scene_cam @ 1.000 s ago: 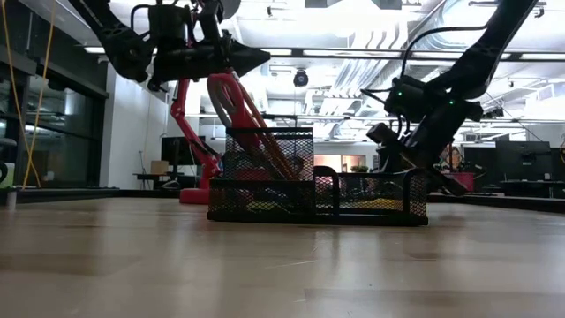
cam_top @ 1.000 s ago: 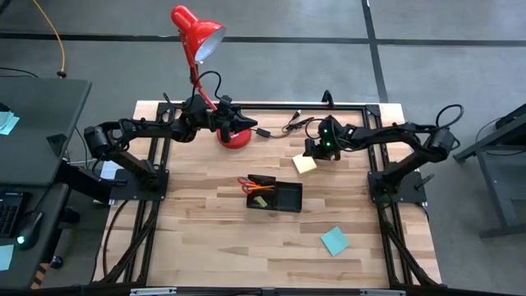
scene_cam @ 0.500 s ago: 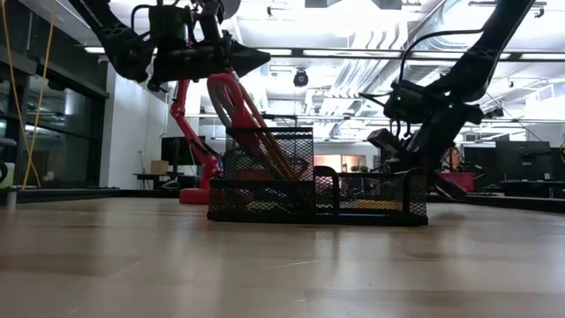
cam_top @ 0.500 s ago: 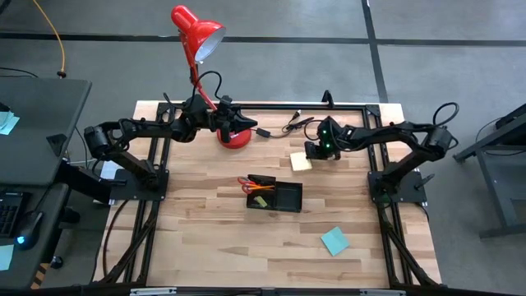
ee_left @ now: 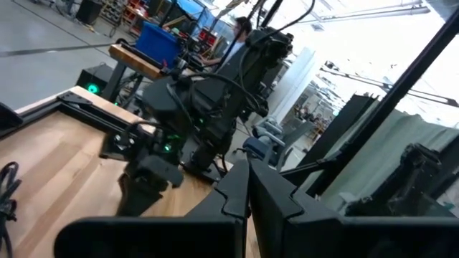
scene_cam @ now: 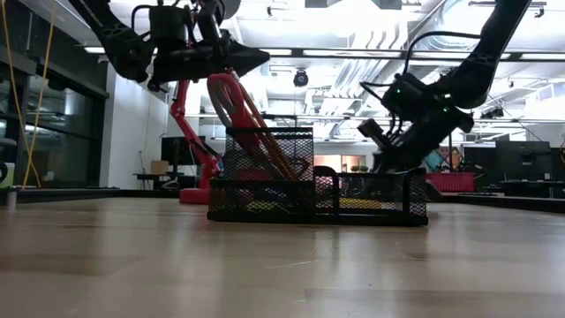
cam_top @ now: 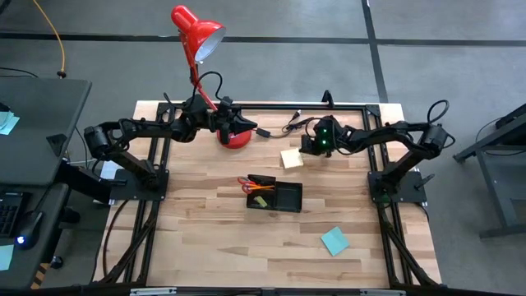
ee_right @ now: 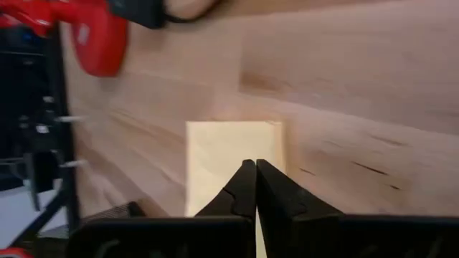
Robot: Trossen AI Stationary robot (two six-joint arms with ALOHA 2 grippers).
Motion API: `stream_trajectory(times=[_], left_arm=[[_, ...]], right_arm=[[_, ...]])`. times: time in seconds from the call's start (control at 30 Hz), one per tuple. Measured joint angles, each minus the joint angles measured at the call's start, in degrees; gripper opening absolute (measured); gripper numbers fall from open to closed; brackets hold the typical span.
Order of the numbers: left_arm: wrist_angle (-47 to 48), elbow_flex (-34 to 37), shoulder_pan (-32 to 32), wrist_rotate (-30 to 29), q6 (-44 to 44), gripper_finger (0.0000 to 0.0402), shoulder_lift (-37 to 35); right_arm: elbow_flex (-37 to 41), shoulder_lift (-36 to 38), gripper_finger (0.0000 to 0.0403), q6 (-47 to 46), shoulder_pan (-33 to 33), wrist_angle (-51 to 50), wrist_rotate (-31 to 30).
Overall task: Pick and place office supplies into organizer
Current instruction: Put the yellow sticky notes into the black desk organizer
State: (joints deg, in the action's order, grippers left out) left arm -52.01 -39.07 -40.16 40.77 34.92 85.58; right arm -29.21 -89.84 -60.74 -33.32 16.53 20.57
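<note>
Centrally on the wooden tabletop [cam_top: 205, 238] sits the black mesh organizer [cam_top: 275, 196], its taller compartment holding red-handled scissors [cam_top: 246, 182] and orange-yellow pencils [cam_top: 261, 188], which lean against the mesh wall in the low view. The right gripper [cam_top: 304, 146] is extended toward the back of the tabletop, angled downward, with the pale yellow sticky-note pad [cam_top: 291, 158] at its tip. In the right wrist view the two dark fingers [ee_right: 247, 188] meet with no visible gap, their tips lying over the near edge of the pad [ee_right: 233, 161]; whether the pad is pinched between them or merely lies beneath them cannot be told from these views, though the high view suggests the pad is slightly off the wood. The teal-blue sticky-note pad [cam_top: 334, 241] lies flat near the front right of the tabletop, well apart from the organizer and from both arms. The left gripper [cam_top: 238, 123] waits at the back of the tabletop, raised above the surface just beside the base of the red desk lamp [cam_top: 197, 33], its fingers [ee_left: 244, 193] pressed together and empty. A black cable [cam_top: 292, 123] runs along the back edge between the lamp base and the right arm.
</note>
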Motion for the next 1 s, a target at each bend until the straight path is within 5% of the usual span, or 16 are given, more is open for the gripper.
stream_trajectory(times=[0.4,0.73,0.87,1.0], left_arm=[[1.7,0.0,0.0,1.2,-0.2,0.0003,0.0],[4.7,0.0,0.0,1.2,-1.9,0.0003,0.0],[4.9,0.0,0.0,1.2,-2.5,0.0003,0.0],[5.8,0.0,0.0,1.0,-3.1,0.0003,0.0]], right_arm=[[-0.2,0.2,0.0000,0.0,0.8,12.0,6.0],[-1.6,-0.3,0.0000,1.8,4.5,6.7,5.5],[-4.6,-0.8,0.0000,4.7,5.3,-2.5,2.5],[-7.4,-6.3,0.0000,6.3,5.5,-3.1,6.2]])
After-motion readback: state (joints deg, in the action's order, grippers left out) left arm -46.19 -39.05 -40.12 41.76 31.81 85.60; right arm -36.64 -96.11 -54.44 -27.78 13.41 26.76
